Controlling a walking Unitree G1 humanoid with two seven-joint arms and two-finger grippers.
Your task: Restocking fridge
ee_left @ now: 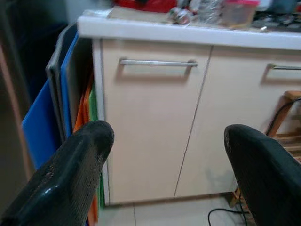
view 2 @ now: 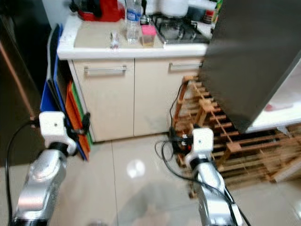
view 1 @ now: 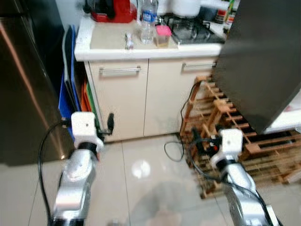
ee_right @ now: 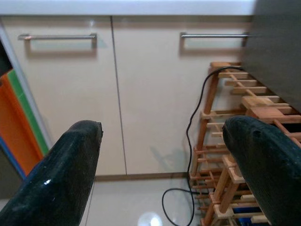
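The open fridge door [view 1: 263,61] fills the upper right, a dark slab swung out over a wooden rack [view 1: 244,141] on the floor, with a strip of white fridge shelf [view 1: 289,117] showing behind it. That door standing open suggests the fridge is ready to take goods. A second dark steel appliance [view 1: 23,89] walls off the left.

Between them runs the cream cabinet [view 1: 141,94] with two bar handles, topped by a white table [view 1: 146,47]. On that table stand the likely stock: a clear water bottle [view 1: 147,21], a pink-lidded container [view 1: 163,35] just beside it, and a small jar [view 1: 129,41] lying nearby; a red appliance [view 1: 113,10] and a gas hob [view 1: 193,29] flank them.

Blue, orange and green trays [view 1: 75,94] are slotted upright beside the cabinet, probably to save room. The floor [view 1: 141,174] is glossy pale tile with a black cable [view 1: 176,150] trailing across it.

Both arms are held low and forward, well short of the table. The left claw [ee_left: 164,165] has its fingers spread wide and empty; the right claw [ee_right: 160,160] likewise stands apart, holding nothing.
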